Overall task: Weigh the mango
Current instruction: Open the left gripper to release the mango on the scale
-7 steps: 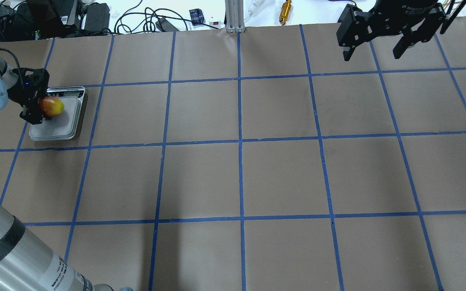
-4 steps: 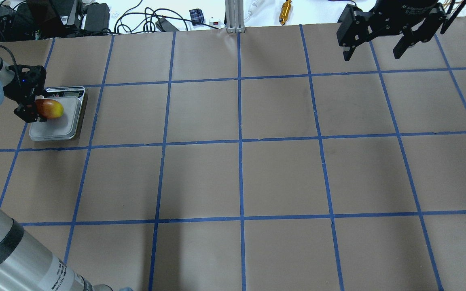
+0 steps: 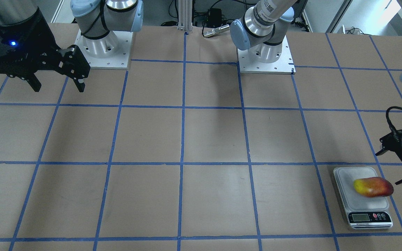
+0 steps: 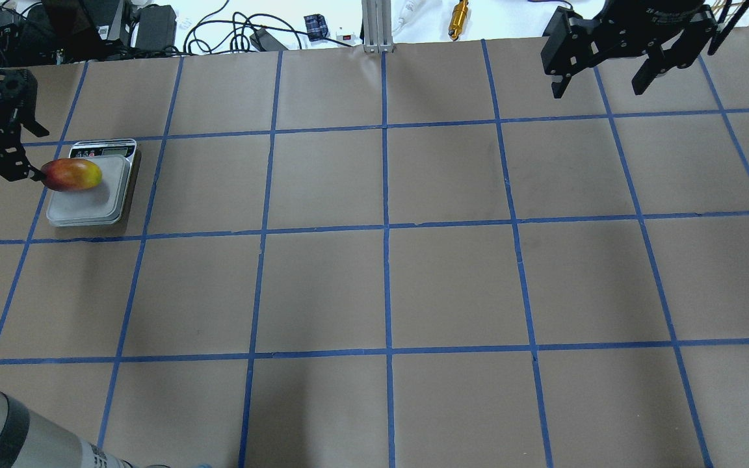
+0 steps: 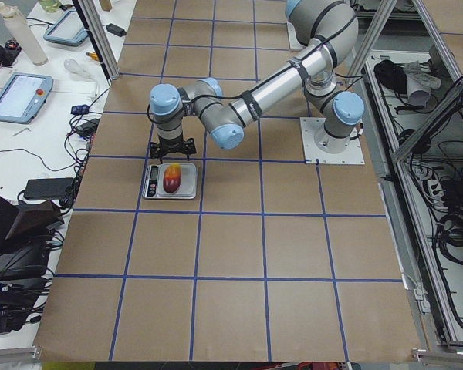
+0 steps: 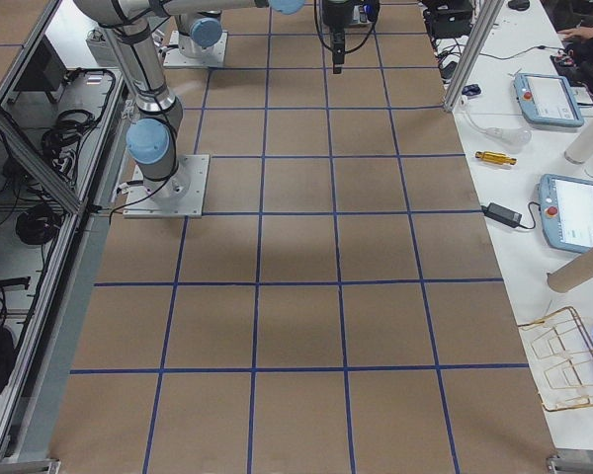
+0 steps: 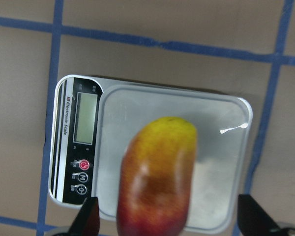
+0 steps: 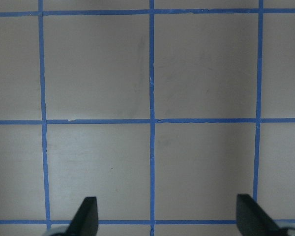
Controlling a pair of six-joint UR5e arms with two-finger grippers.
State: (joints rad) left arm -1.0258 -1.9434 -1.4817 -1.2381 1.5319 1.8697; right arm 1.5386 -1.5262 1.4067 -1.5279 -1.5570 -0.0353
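The mango [image 4: 72, 174], red with a yellow end, lies on the grey kitchen scale [image 4: 98, 201] at the far left and overhangs its left edge. It also shows in the front view [image 3: 373, 187] and fills the lower middle of the left wrist view [image 7: 157, 177]. My left gripper [image 4: 31, 151] is open and empty, just left of the mango's red end and apart from it; its fingertips [image 7: 88, 219] stand wide, higher than the mango. My right gripper [image 4: 599, 84] is open and empty, held high over the far right of the table.
The scale's display [image 3: 361, 217] faces away from the robot. Cables, boxes and a brass part [image 4: 459, 18] lie beyond the table's far edge. The brown paper table top [image 4: 387, 279] carries a blue tape grid.
My left gripper, which was around the mango, has risen up and off it. The mango stays on the scale. The right arm has not moved.
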